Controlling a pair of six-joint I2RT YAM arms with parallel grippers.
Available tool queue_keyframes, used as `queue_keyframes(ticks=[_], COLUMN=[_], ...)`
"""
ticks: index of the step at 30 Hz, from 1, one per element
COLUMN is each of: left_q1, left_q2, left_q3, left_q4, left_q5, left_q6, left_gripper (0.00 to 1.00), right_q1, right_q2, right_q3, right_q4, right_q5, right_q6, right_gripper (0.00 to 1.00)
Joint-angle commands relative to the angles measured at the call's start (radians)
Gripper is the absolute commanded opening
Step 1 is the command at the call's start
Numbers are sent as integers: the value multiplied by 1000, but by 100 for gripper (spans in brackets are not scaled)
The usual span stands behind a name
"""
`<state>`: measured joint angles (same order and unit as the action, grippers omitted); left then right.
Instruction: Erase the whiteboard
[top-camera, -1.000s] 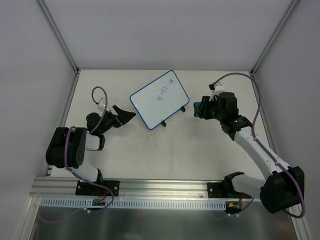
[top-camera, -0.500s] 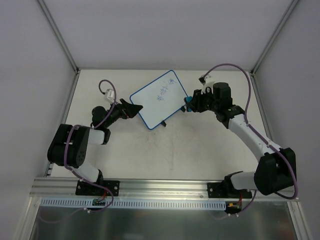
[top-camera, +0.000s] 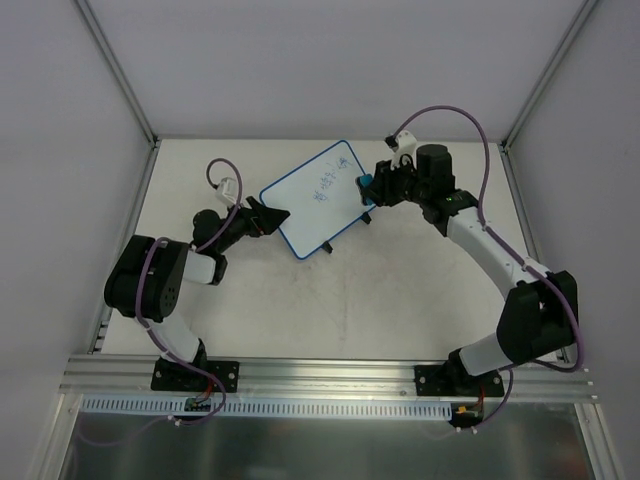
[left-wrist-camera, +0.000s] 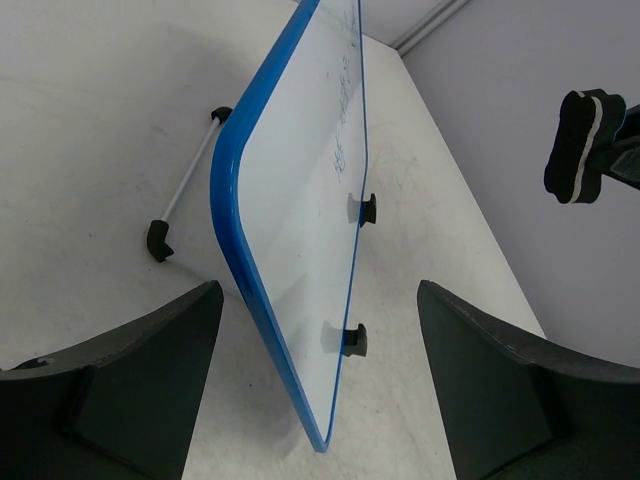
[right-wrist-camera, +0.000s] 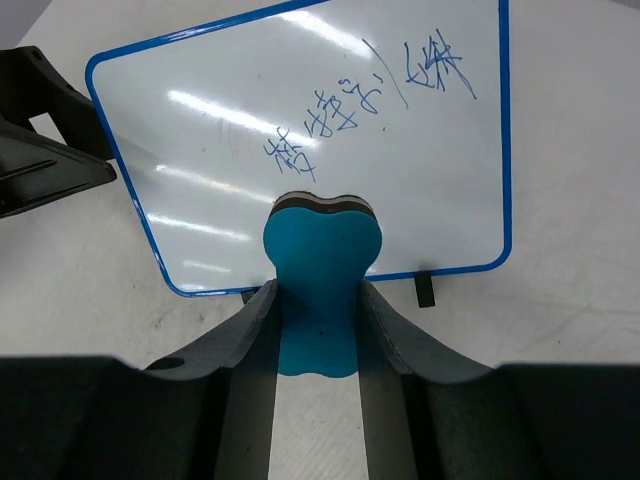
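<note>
The white whiteboard (right-wrist-camera: 250, 150) is blue-rimmed; the eraser (right-wrist-camera: 322, 270) teal.

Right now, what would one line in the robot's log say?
left gripper: open, jaws either side of whiteboard edge | right gripper: shut on blue eraser, beside board | writing: not yet wiped

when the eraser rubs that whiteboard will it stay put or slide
Probably stiff: the whiteboard looks like a flat rimmed panel. It likely slides or rocks under rubbing, since it stands tilted on a thin prop leg and small feet. The open left tool straddling its edge should steady it.
</note>
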<state>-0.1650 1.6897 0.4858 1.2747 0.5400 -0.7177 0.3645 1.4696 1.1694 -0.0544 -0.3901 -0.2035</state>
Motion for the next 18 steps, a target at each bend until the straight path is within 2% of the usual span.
queue_keyframes(ticks=[1,9,13,18], left_q1=[-16,-30,-30,-30], left_q2=[33,82,96,103], left_q3=[42,56,60,69], left_q4=[235,318,325,325], left_q5=[-5,18,34,49], left_q6=[18,-8,-12,-22], left_gripper=[79,70,59,47], right_q1=[33,77,93,117], right_q2=[37,112,146,199], right_q3=[56,26,13,45], right_q4=[59,200,284,289], right_q5=[-9,-62,-73,-62], right_q6=[-50,-146,-169,-224], right_gripper=[0,0,0,0])
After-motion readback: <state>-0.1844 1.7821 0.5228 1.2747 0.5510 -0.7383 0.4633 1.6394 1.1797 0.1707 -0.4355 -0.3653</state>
